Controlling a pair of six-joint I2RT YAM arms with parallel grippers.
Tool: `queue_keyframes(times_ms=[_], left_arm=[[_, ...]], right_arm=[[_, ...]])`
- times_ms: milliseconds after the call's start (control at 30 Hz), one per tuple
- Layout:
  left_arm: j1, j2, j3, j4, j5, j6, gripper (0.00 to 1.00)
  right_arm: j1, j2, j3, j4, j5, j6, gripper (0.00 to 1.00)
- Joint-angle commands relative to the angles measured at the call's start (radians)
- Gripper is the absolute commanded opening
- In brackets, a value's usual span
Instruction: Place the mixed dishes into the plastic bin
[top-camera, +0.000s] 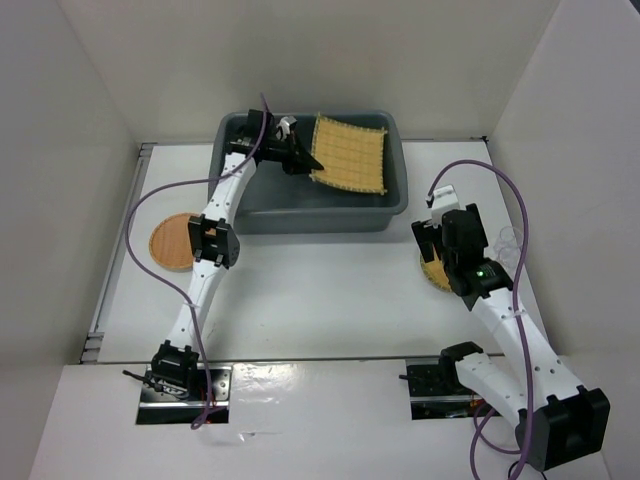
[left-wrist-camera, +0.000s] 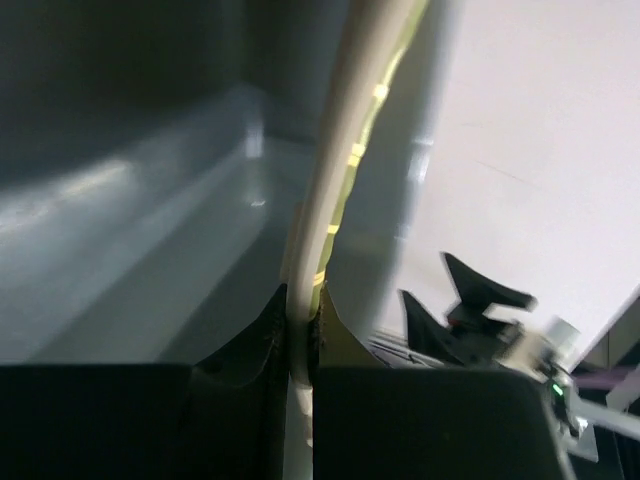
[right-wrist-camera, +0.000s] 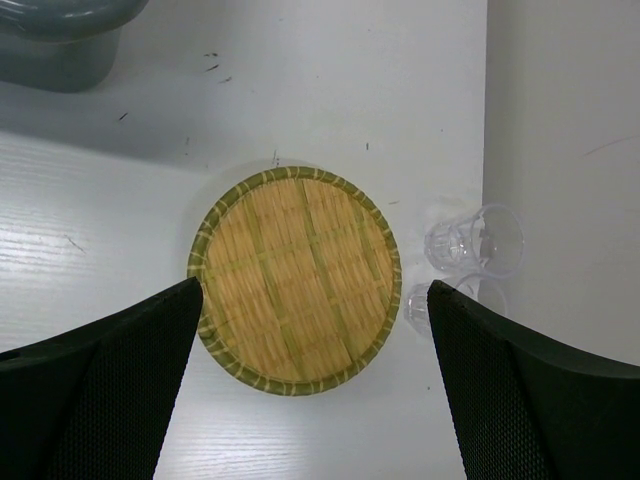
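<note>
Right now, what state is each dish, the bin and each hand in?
square mat, tilted over the bin, edge pinched by left hand.
left hand, shut on square mat.
right hand, open, above the woven disc.
woven disc, flat on the table, untouched.
orange-brown disc, flat on the table, outside the bin.
bin, upright on the table.
</note>
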Motion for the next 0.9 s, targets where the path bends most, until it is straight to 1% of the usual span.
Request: queue_keyframes(times_ms=[0,200,367,467,500,533,567,600,667,767,800,833,867], left_arm=[[-0.01,-0.002,0.055,-0.061,0.002,0.032,0.0],[-0.01,0.046,0.055,-0.126,-0.056,0.041,0.0],[-0.01,0.08,0.055,-0.146,-0.078,0.041,0.0],[-0.01,0.098,0.055,-0.204,-0.108,0.053,0.08],[-0.01,0.098,0.055,-0.228,-0.128,0.069,0.12],[-0.01,0.098,0.055,-0.241,-0.141,0.084,0.32],[-0.01,0.089,0.055,-0.252,-0.153,0.084,0.42],[-0.01,0.078,0.055,-0.273,-0.168,0.098,0.48],[-0.01,0.066,0.055,-0.301,-0.219,0.116,0.57],[-0.01,0.057,0.055,-0.393,-0.277,0.193,0.63],[-0.01,0.057,0.055,-0.448,-0.288,0.211,1.0],[-0.01,0.057,0.055,-0.475,-0.323,0.249,1.0],[-0.01,0.023,0.055,-0.5,-0.358,0.266,1.0]], right_arm=[[-0.006,-0.027,-0.01,0.025,0.004,0.013,0.97],[-0.006,-0.027,-0.01,0.025,0.004,0.004,0.97],[0.003,-0.027,-0.019,0.035,0.004,0.004,0.97],[0.003,-0.027,-0.019,0.035,0.004,0.004,0.97],[0.003,-0.027,-0.019,0.035,0.004,0.004,0.97],[0.003,-0.027,-0.019,0.035,0.004,0.004,0.97],[0.003,-0.027,-0.019,0.035,0.015,0.004,0.97],[0.003,-0.027,-0.028,0.044,0.015,0.004,0.97],[0.003,-0.027,-0.028,0.044,0.015,0.004,0.97],[0.003,-0.016,-0.028,0.044,0.015,0.004,0.97],[0.003,-0.005,-0.028,0.044,0.005,0.004,0.97],[0.003,-0.005,-0.028,0.035,0.004,0.004,0.97],[0.003,-0.005,-0.028,0.024,-0.011,0.004,0.97]])
